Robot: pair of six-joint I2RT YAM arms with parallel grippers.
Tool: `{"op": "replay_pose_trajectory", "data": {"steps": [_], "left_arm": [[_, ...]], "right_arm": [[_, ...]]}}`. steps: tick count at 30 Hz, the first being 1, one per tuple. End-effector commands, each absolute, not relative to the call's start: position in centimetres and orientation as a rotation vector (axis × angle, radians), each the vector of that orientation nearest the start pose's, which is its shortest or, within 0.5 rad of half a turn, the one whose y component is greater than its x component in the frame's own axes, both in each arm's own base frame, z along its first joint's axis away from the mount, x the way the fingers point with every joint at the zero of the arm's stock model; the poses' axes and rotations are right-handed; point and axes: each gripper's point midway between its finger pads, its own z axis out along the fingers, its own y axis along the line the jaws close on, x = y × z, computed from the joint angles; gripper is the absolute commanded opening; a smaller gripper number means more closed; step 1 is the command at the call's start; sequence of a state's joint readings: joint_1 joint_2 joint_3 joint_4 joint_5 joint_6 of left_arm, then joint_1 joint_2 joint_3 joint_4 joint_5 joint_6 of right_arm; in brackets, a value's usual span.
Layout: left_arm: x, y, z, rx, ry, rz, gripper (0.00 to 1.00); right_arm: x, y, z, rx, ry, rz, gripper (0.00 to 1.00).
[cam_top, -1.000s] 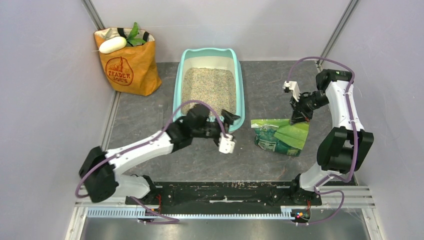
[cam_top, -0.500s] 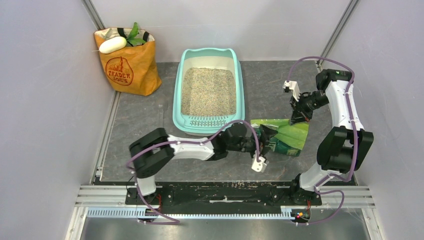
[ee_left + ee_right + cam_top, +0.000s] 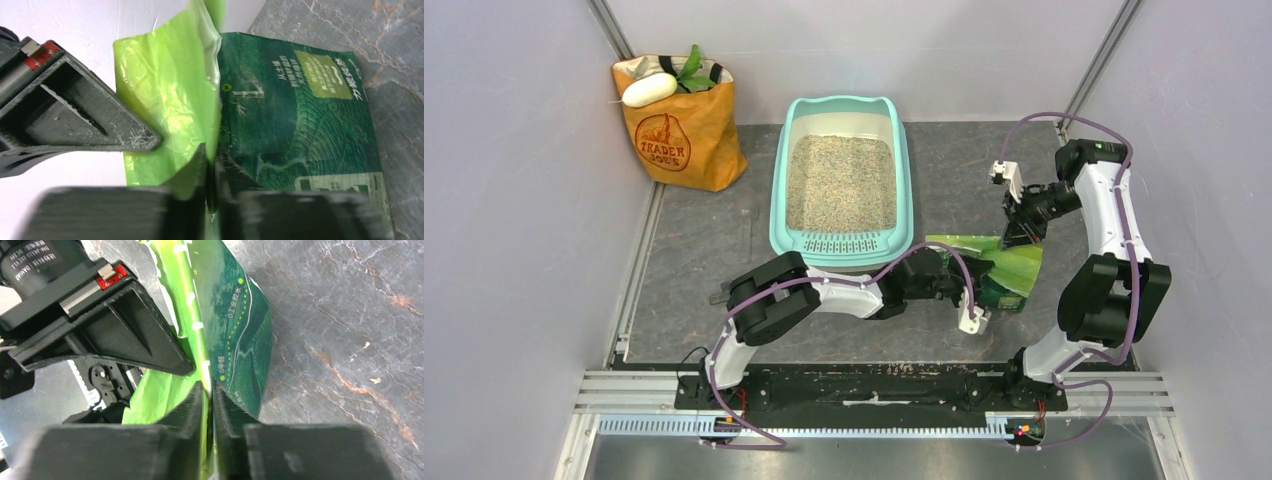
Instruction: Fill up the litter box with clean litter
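REMOTE CELL: I had both claws on the green litter bag (image 3: 1009,272), which lay on the right half of the table (image 3: 694,265), nearer its near edge than its far one. The left gripper (image 3: 211,162) was pressed together on a fold of the bag's lime film. The right gripper (image 3: 209,390) pinched the same torn edge just beside it.

The litter box (image 3: 779,205) sat midway along the far edge, long axis running near to far, with its slotted grate step (image 3: 841,243) at the near end. Clean litter (image 3: 840,185) already covered its floor.

The direction mattered most to me. The box lay to the left of the bag and farther from the bases, and its near right corner sat close to the bag's left end. I judged any pour would have to carry the bag leftward and away over that corner. The left arm, stretched low across the near side, was the nearer of the two to the box.
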State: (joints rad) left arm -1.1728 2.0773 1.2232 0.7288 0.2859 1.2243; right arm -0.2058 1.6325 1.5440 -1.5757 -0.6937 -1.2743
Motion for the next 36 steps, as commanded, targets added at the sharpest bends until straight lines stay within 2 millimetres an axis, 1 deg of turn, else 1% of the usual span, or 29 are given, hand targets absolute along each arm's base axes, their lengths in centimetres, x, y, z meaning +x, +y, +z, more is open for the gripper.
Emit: {"op": "replay_pose_trajectory", "data": {"steps": [1, 2, 3, 5, 6, 8, 9, 11, 12, 13, 15, 16, 17, 18, 19, 20, 22, 25, 29, 32, 34, 36], "left_arm": [[22.9, -56.4, 21.7, 1.514, 0.395, -0.211, 0.03], [22.5, -56.3, 22.1, 1.522, 0.392, -0.231, 0.02], [22.3, -56.2, 22.3, 1.532, 0.393, -0.248, 0.02], [21.8, -56.0, 23.1, 1.537, 0.417, -0.294, 0.02], [21.8, -55.9, 23.4, 1.541, 0.446, -0.324, 0.02], [21.8, -55.6, 24.2, 1.544, 0.512, -0.396, 0.02], [21.9, -55.5, 24.4, 1.546, 0.555, -0.442, 0.02], [22.3, -55.5, 25.3, 1.547, 0.637, -0.533, 0.02], [22.4, -55.4, 25.3, 1.560, 0.683, -0.584, 0.02], [22.6, -55.4, 25.8, 1.554, 0.731, -0.646, 0.02], [23.1, -55.5, 26.2, 1.556, 0.831, -0.773, 0.02], [23.4, -55.5, 26.2, 1.567, 0.884, -0.844, 0.02], [24.1, -55.5, 26.1, 1.560, 0.941, -0.891, 0.02], [24.7, -55.5, 26.9, 1.520, 0.991, -0.954, 0.02], [25.2, -55.3, 27.3, 1.499, 1.028, -1.034, 0.02], [25.6, -55.3, 28.0, 1.481, 1.042, -1.078, 0.02], [26.3, -55.2, 28.8, 1.455, 1.066, -1.142, 0.02], [25.8, -55.3, 29.4, 1.462, 1.039, -1.201, 0.02], [24.7, -55.3, 30.2, 1.486, 0.982, -1.236, 0.02], [24.2, -55.0, 30.9, 1.497, 0.951, -1.239, 0.02], [24.1, -54.7, 31.2, 1.503, 0.936, -1.222, 0.02], [24.1, -54.5, 31.4, 1.499, 0.948, -1.205, 0.02]], "right_arm": [[22.8, 4.9, 20.5, -1.275, 2.260, 0.960, 0.29], [23.3, 5.1, 21.0, -1.244, 2.233, 0.951, 0.39], [24.0, 5.0, 21.6, -1.184, 2.221, 0.932, 0.46], [25.6, 4.8, 23.9, -1.072, 2.128, 0.902, 0.60], [26.2, 4.8, 25.2, -1.046, 2.078, 0.883, 0.65], [26.9, 4.5, 27.7, -1.021, 1.994, 0.834, 0.69], [27.0, 4.4, 28.6, -1.019, 1.967, 0.808, 0.70], [27.0, 4.1, 30.0, -1.024, 1.928, 0.750, 0.72], [26.8, 3.9, 30.4, -1.026, 1.919, 0.729, 0.73], [26.6, 3.8, 30.7, -1.029, 1.908, 0.709, 0.75], [26.2, 3.7, 31.3, -1.015, 1.894, 0.689, 0.78], [26.0, 3.9, 31.8, -0.995, 1.885, 0.686, 0.83], [25.7, 4.1, 32.4, -0.975, 1.872, 0.695, 0.92], [25.2, 4.5, 33.1, -0.969, 1.853, 0.693, 0.97], [24.7, 4.8, 33.5, -0.974, 1.833, 0.685, 0.97], [24.2, 5.1, 33.9, -0.985, 1.814, 0.664, 0.97], [23.5, 5.2, 33.7, -1.009, 1.807, 0.620, 0.97], [23.0, 4.6, 32.2, -1.066, 1.829, 0.556, 0.97], [23.7, 3.6, 30.7, -1.079, 1.875, 0.532, 0.96], [24.8, 2.8, 29.7, -1.073, 1.908, 0.516, 0.94], [25.3, 2.2, 28.9, -1.070, 1.936, 0.504, 0.92], [25.3, 2.0, 28.2, -1.079, 1.952, 0.507, 0.88]]}}
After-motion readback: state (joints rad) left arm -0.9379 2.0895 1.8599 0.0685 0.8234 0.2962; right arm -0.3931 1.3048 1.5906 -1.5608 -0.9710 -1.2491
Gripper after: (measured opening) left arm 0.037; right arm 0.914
